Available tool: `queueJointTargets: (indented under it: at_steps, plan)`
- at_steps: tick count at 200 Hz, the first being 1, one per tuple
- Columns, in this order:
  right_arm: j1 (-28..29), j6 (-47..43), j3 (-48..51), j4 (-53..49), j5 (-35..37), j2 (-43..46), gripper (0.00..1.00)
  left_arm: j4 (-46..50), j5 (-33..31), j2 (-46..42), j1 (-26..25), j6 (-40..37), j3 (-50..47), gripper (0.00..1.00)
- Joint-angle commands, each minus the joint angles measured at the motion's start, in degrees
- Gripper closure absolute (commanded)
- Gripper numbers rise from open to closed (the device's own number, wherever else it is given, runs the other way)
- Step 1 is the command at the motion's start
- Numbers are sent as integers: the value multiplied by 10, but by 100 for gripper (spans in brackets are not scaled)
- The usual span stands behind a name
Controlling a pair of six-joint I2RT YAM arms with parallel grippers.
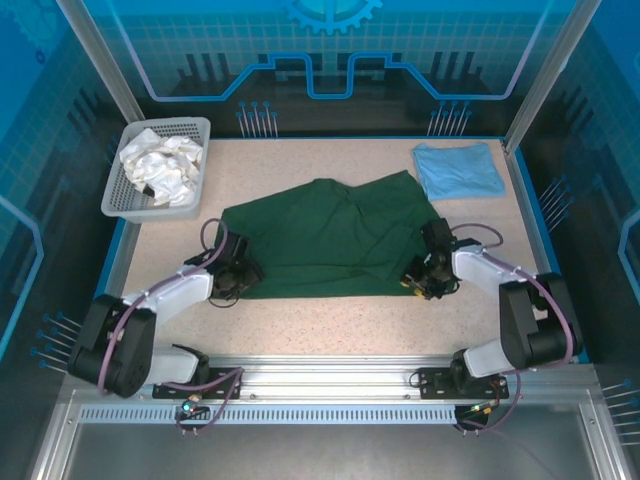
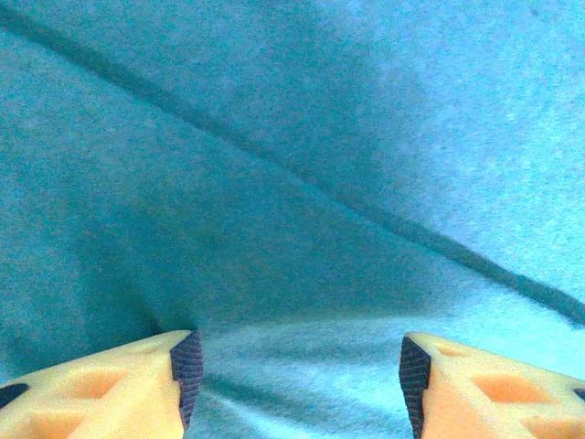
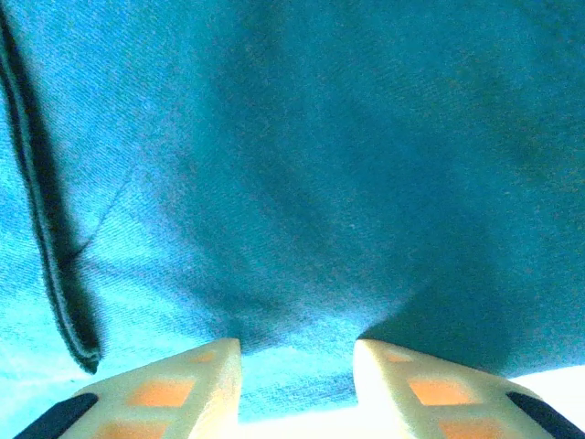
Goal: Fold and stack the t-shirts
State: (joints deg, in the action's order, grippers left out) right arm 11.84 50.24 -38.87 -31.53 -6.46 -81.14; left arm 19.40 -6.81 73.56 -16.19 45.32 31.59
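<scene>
The dark green t-shirt (image 1: 325, 240) lies spread and rumpled across the middle of the table. My left gripper (image 1: 243, 273) sits low on its near left corner. In the left wrist view the left gripper (image 2: 300, 375) is open wide, with green cloth (image 2: 292, 229) lying between and beyond the fingers. My right gripper (image 1: 418, 276) is down on the shirt's near right corner. The right gripper (image 3: 297, 370) stands open at a narrower gap, flat cloth (image 3: 302, 183) between its fingers, puckering toward the tips. A hem (image 3: 55, 274) runs at the left. The light blue t-shirt (image 1: 458, 170) lies folded at the back right.
A white mesh basket (image 1: 195, 128) holding crumpled white cloth (image 1: 160, 165) stands at the back left corner. Bare speckled tabletop (image 1: 330, 325) runs along the near edge between the arms. Blue enclosure walls and metal posts ring the table.
</scene>
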Motion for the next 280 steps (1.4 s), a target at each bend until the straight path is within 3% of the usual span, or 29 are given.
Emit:
queueJointTargets:
  at_steps: [1,32,63,101,137,162,197,225,280]
  plan:
    - [22,29,39,-60,3,44,60,54,-4,-56,5,23,-36,38]
    - [55,48,75,-96,16,117,58,88,23,-151,5,48,-79,38]
    - [75,54,74,-127,33,190,48,141,26,-241,4,59,-56,37]
    - [85,21,-1,-145,77,200,51,123,58,-197,4,43,37,36]
    - [85,-38,-110,-143,86,110,52,103,62,-61,10,6,183,27]
    - [84,-71,-217,-131,86,5,49,77,107,50,35,11,257,28]
    - [67,-94,-402,-146,81,-170,48,70,123,193,57,15,336,30]
    - [37,-72,-504,-102,64,-264,46,66,110,248,75,58,346,29]
    - [27,-41,-675,-176,28,-393,47,124,136,323,88,148,423,35]
